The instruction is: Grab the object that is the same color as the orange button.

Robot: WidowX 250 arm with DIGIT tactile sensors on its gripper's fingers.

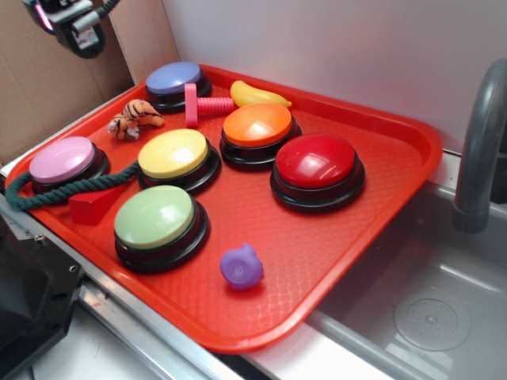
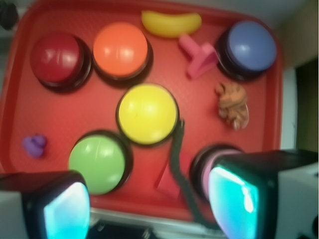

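Wrist view looks straight down past the two fingers of the gripper (image 2: 149, 209), which stand wide apart with nothing between them; their pale blue pads (image 2: 65, 211) fill the bottom corners. The plush tiger (image 2: 232, 104) lies ahead of the right-hand finger and well apart from it, on the red tray (image 2: 60, 114), between the purple-blue button (image 2: 247, 46) beyond it and the pink button (image 2: 207, 167) half hidden behind that finger. The orange button (image 2: 120, 50) sits further ahead, toward the left-hand side, with the red button (image 2: 57, 57) beside it. The yellow button (image 2: 147, 113) is straight ahead of the gap, the green button (image 2: 98, 162) nearer, just beside the left-hand finger. A pink bolt (image 2: 198, 55) and a yellow banana (image 2: 171, 22) lie at the far edge. A dark green rope (image 2: 177, 164) runs from the yellow button back under the hand, beside a red wedge (image 2: 169, 181). A small purple toy (image 2: 35, 145) sits out to the left.

In the exterior view the gripper (image 1: 75, 24) hangs high above the tray's corner, clear of the tiger (image 1: 136, 117).
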